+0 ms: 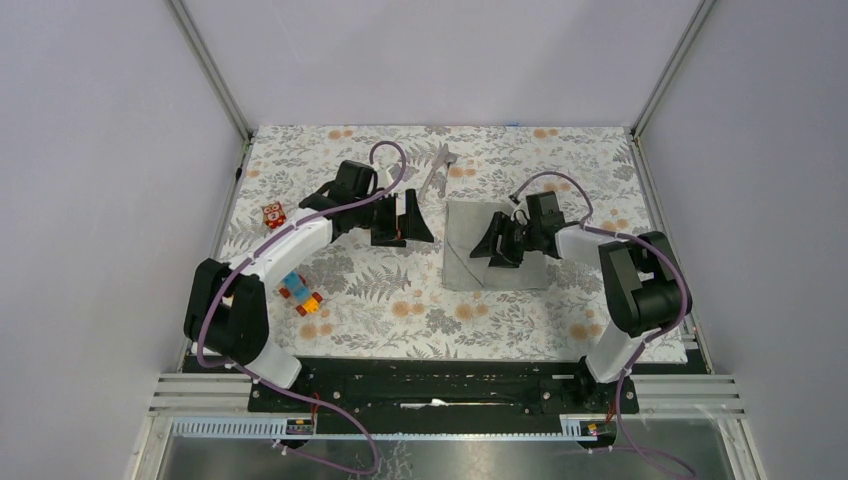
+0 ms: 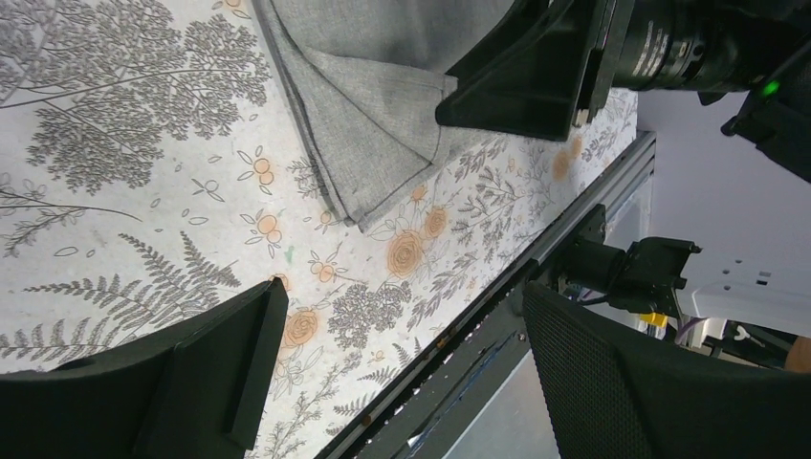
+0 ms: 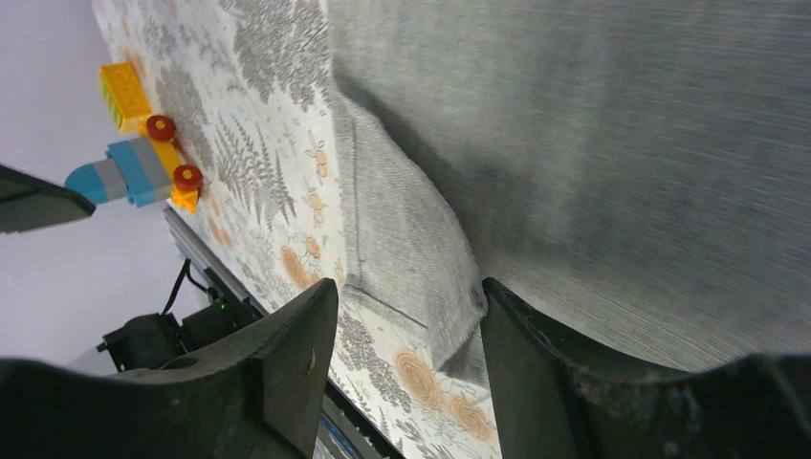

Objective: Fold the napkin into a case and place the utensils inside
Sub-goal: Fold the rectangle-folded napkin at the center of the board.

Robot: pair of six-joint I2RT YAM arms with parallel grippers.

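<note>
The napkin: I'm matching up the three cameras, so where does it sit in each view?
Top external: the napkin lies right of centre, the right tool over it.
Left wrist: the napkin is top centre, a folded corner pointing down.
Right wrist: the napkin fills the upper right.
Shared landmark: the floral tablecloth beside the napkin's edge.

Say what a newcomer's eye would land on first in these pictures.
The plain grey napkin stands out right of centre on the busy floral tablecloth, with the right gripper low over it, jaws apart around a folded corner. The left gripper hangs open to its left. Bright toy blocks near the left arm catch the eye too, and the silver utensils lie beyond the napkin.
</note>
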